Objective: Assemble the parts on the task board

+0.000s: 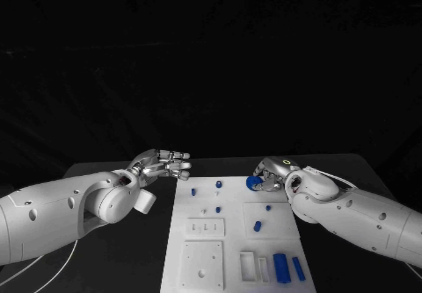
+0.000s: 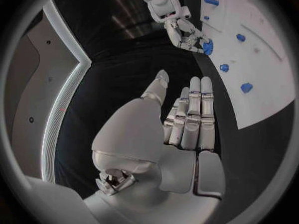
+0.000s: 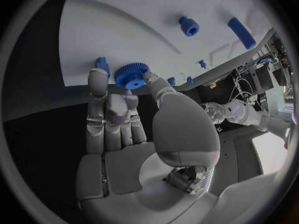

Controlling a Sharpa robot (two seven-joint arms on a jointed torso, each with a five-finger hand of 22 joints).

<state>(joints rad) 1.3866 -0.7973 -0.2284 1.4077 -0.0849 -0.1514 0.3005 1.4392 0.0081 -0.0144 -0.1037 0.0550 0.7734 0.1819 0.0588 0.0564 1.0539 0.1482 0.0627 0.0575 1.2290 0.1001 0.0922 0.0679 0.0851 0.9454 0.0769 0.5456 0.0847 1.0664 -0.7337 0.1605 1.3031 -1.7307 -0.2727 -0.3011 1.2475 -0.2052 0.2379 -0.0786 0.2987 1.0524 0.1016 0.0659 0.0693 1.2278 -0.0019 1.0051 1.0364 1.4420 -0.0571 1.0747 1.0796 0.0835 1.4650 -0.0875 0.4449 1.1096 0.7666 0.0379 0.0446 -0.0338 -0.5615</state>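
Right hand (image 1: 269, 176) at the far right corner of the task board (image 1: 230, 268), fingers closed around a blue gear (image 1: 253, 183); in the right wrist view the gear (image 3: 130, 76) is pinched between the thumb and fingertips (image 3: 96, 79), just above the board surface (image 3: 143, 30), contact with the board not discernible; left hand (image 1: 163, 163) hovers off the board's far left corner over the black table (image 1: 114, 168), holding nothing, fingers extended and close side by side, thumb apart (image 2: 187, 119); small blue pegs (image 1: 218, 183) stand on the far half of the board; two long blue bars (image 1: 282, 267) lie near its near right edge beside a white slotted block (image 1: 254, 267); a square white plate (image 1: 203, 264) sits at near left
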